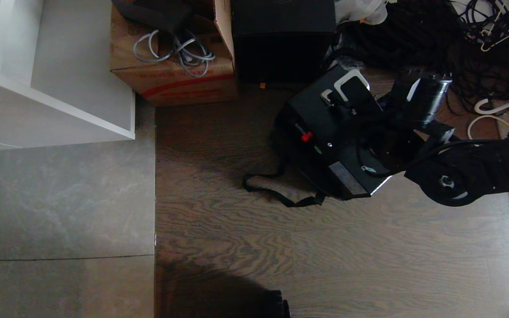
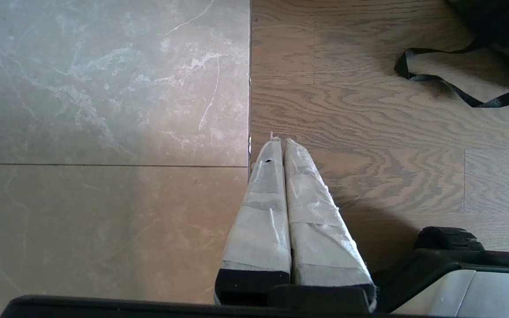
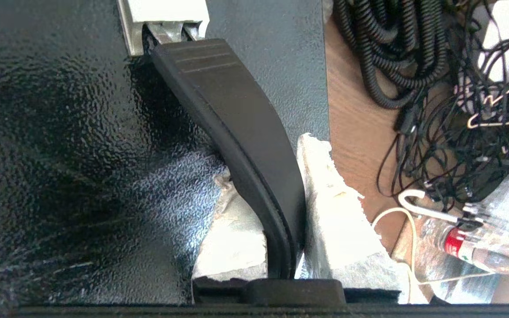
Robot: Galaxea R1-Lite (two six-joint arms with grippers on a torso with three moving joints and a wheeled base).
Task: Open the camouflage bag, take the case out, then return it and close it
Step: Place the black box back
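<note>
Wood-grain floor; pebbled black case, curved handle in right hand.

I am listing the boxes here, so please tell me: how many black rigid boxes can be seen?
2. The case hangs tilted from the right gripper, shut on its handle. The plain black box stands beside the cardboard box. Others may be hidden.

A cluttered storage corner of a lab or workroom: wood-plank floor meeting grey tile, a cardboard box holding cables upper left, tangled black cords upper right.
</note>
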